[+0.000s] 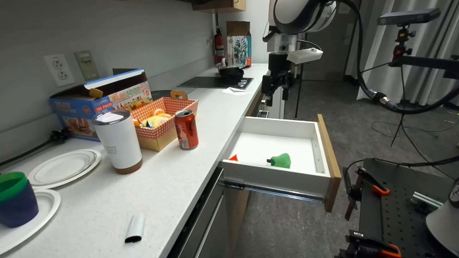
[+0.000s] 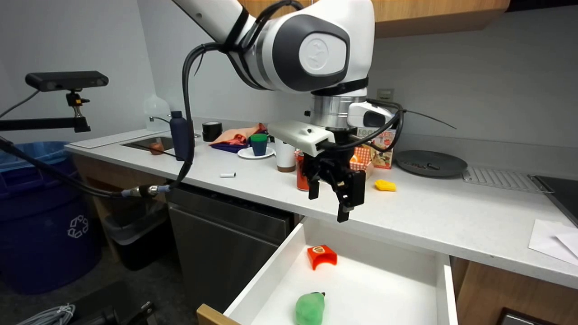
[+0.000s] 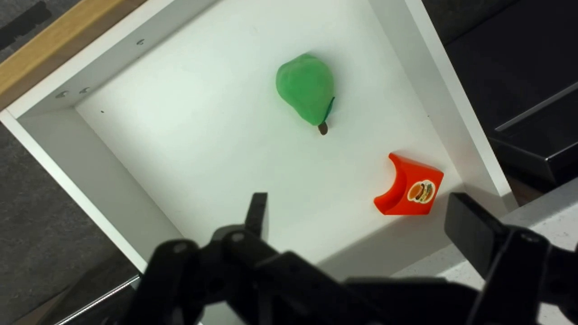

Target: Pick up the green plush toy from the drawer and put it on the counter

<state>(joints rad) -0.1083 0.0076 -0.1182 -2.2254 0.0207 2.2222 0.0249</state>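
We find the black two-fingered gripper (image 2: 328, 204) spread and empty, the green pear-shaped plush toy (image 3: 306, 88) below and frontward of it in the white wood-edged drawer (image 1: 276, 180), narrow end toward the pale smooth counter (image 1: 215, 122).

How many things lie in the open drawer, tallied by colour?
Green: 1, the plush toy
Red: 1, the notched holder
Total in the drawer: 2
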